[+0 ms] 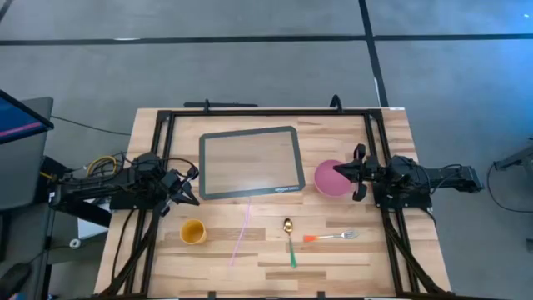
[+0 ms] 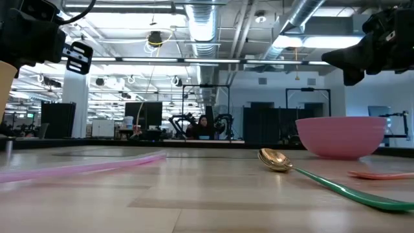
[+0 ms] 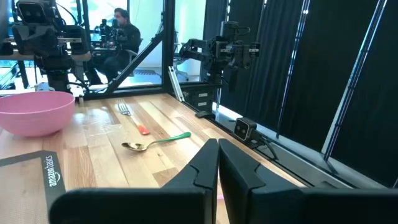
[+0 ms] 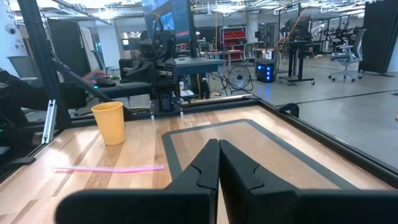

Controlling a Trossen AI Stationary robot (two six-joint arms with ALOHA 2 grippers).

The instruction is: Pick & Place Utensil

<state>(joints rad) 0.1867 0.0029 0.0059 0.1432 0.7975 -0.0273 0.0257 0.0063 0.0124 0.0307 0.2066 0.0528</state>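
Near the table's front edge, just right of the pink straw, lies the spoon, gold bowl toward the grey mat, green handle pointing away from it; the fork lies just beside the spoon, farther from the straw; judged light, stiff, slick and lying flat, the spoon is best pinched across its slim handle; left gripper and right gripper hover either side of the mat, fingers pressed together, holding nothing.
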